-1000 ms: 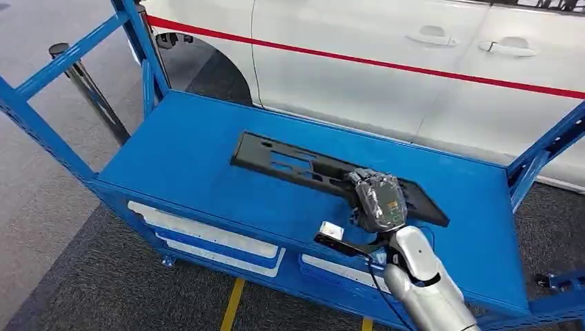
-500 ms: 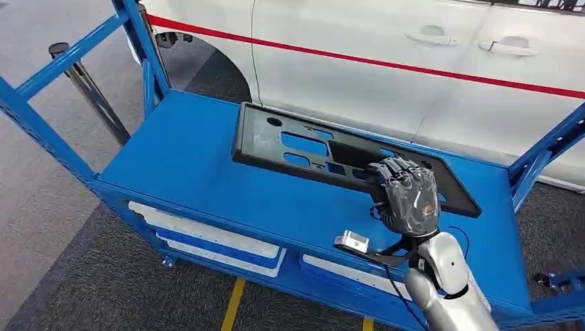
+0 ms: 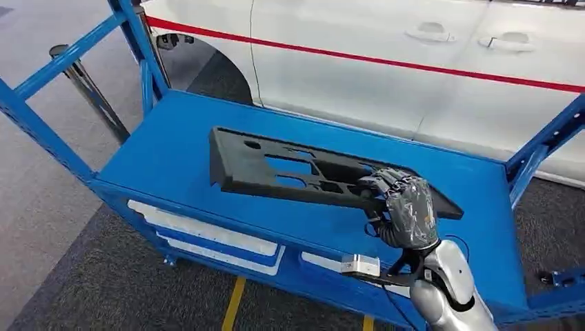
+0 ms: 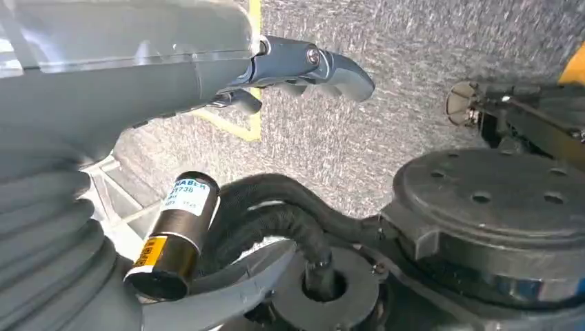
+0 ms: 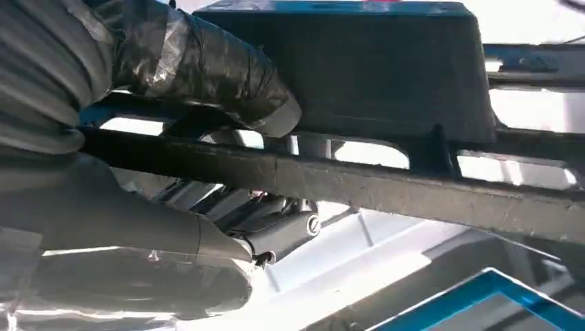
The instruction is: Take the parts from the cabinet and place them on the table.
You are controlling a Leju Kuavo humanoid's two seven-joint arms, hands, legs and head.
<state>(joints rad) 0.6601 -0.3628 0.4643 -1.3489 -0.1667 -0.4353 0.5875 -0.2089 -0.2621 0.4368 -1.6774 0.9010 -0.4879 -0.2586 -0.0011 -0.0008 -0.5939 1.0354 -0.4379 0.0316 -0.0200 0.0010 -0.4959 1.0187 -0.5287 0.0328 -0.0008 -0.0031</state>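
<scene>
Right hand point(image 3: 403, 207) in the lower right of the head view, wrapped in grey, fingers curled over the near edge of a long black plastic panel point(image 3: 290, 172) and grasping it; the panel runs across the middle of the frame from centre-left to right, over the blue shelf point(image 3: 172, 158) of the blue metal rack point(image 3: 41, 131), its left end lifted clear of the shelf surface and casting a shadow below (whether the right end touches the shelf, cannot tell); cut-outs in the panel show blue through them; silver right forearm point(image 3: 448, 289) comes up from the bottom right edge, with a small white camera block point(image 3: 360, 265) just left of the wrist; right wrist view has the same panel point(image 5: 386, 103) close up, a thick taped thumb point(image 5: 221, 76) pressed on one face of a dark rail and darker fingers point(image 5: 276, 231) on the other face, so the rail is pinched between them; left hand point(image 4: 303, 65) in the left wrist view hangs over grey carpet point(image 4: 414, 69), fingers loosely extended and holding nothing, released; a yellow floor line point(image 4: 254, 83) lies beyond it; upper part of the head view taken by a white car body point(image 3: 414, 62) with a red stripe point(image 3: 359, 58) and two door handles; grey floor at left, a yellow strip point(image 3: 233, 303) at bottom centre under the rack; white trays point(image 3: 207, 238) sit on the lower level.
</scene>
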